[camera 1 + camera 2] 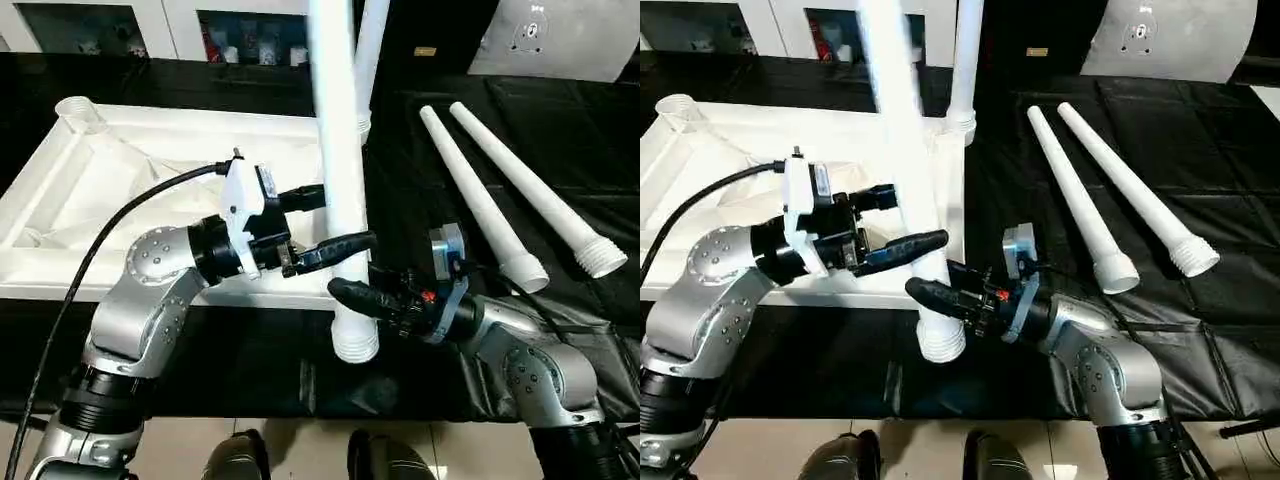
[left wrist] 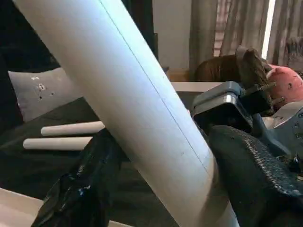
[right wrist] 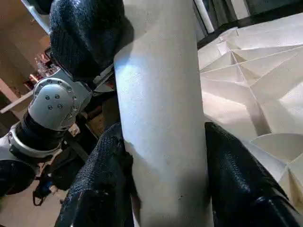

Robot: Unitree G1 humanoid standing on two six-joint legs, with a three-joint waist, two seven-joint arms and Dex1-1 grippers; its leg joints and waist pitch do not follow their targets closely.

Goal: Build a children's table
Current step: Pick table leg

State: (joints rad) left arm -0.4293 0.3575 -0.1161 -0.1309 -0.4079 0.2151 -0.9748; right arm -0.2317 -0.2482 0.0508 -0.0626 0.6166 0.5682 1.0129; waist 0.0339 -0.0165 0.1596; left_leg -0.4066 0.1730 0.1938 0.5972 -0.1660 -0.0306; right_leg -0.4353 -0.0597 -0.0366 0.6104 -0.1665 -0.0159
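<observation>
- Nearest the camera, the robot's two silver forearms reach in from the lower corners over the black-covered tabletop (image 1: 420, 200).
- Right gripper (image 1: 352, 293) pinches a white table leg (image 1: 340, 200) low down near its ribbed wide end; in the right wrist view a black finger presses on either side of the tube.
- Left gripper (image 1: 330, 222) sits just above it on the same leg, one finger (image 1: 340, 246) in front and the other behind; the fingers bracket the tube, but whether they have clamped it or merely frame it is hard to tell, perhaps only loosely.
- That held leg stands nearly upright, its wide end hanging just off the front edge of the white table top (image 1: 120, 190).
- White table top lies upside down on the left of the tabletop, ribs up, with a round corner socket (image 1: 80, 112) at its far left corner.
- Another leg (image 1: 370, 60) stands upright at the top's far right corner.
- Two more legs (image 1: 1080, 195) (image 1: 1130, 190) lie side by side on the black cloth to the right, wide ends nearest the robot.
</observation>
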